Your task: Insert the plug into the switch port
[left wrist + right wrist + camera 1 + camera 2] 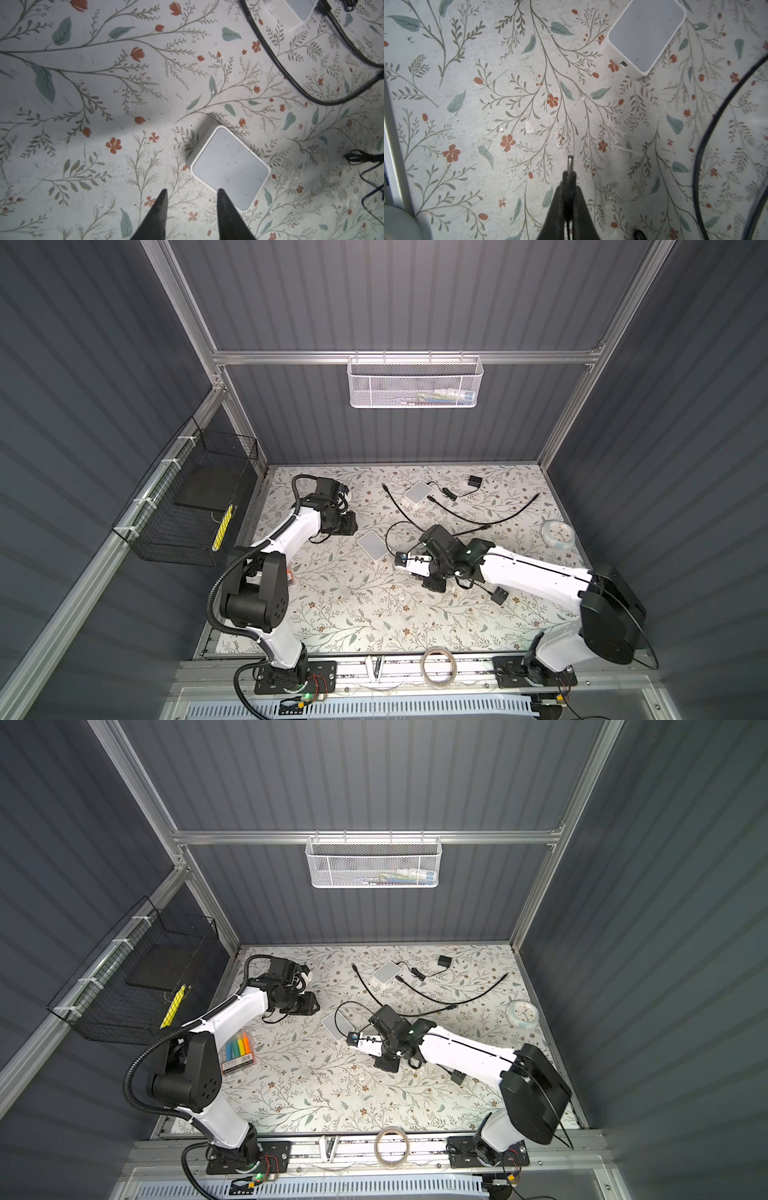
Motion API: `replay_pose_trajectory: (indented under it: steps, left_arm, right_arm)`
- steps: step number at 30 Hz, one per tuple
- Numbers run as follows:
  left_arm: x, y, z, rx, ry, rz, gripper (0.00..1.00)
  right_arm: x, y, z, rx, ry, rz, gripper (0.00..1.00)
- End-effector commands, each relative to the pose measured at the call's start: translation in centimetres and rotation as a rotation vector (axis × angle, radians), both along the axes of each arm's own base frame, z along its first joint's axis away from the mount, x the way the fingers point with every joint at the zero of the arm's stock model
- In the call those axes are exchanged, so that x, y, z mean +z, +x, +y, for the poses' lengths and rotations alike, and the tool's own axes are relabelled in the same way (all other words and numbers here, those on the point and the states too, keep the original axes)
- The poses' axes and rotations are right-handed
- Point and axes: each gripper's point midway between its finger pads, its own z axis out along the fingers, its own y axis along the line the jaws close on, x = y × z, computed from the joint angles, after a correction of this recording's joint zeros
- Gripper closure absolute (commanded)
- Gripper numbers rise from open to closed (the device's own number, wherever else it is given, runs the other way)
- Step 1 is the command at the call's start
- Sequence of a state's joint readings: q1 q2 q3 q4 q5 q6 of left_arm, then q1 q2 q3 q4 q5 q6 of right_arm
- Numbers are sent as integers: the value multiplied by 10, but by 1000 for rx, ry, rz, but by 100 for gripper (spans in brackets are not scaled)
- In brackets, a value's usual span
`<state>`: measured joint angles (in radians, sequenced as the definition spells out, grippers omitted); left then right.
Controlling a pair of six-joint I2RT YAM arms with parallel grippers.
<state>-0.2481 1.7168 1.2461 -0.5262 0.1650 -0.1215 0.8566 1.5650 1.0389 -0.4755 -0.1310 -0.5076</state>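
Switch [648, 35] — matt plastic, plug [569, 176] w/ shiny metal tip, table [508, 62] scuffed

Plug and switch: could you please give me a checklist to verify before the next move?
1. Grip on plug by right gripper: ok, shut on it.
2. View of port on switch: ok.
3. Aim of plug at port: not ok, the port lies off to one side of its line.
4. Path to port free of cable: ok.
5. Hold of left gripper on switch: not ok, it is open and the switch is not between its jaws.
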Motion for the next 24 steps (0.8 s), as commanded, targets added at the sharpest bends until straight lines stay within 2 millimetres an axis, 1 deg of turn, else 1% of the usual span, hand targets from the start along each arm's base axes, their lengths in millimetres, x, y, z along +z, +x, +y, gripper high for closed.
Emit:
replay_pose_trajectory:
  steps: [1, 5, 8, 15, 16, 21, 24]
  left_arm:
    - [-3, 22, 6, 90, 23, -44, 60]
    - [-7, 29, 3, 85, 19, -52, 60]
    - [-10, 34, -1, 62, 5, -50, 60]
    - [-20, 40, -19, 22, -79, -33, 59]
    - [-21, 41, -21, 21, -91, -32, 60]
    - [-25, 41, -28, 9, -131, -32, 60]
    - [-27, 40, -29, 6, -135, -29, 60]
  right_arm:
    - [0, 2, 22, -23, 53, 75, 99]
    - [-11, 9, 38, -30, 60, 120, 99]
    - [-18, 14, 46, -52, 48, 168, 98]
    - [-34, 22, 57, -117, 1, 275, 96]
    - [-39, 24, 57, -129, -8, 289, 96]
    - [-51, 33, 54, -174, -25, 314, 95]
    - [-59, 38, 51, -196, -42, 321, 93]
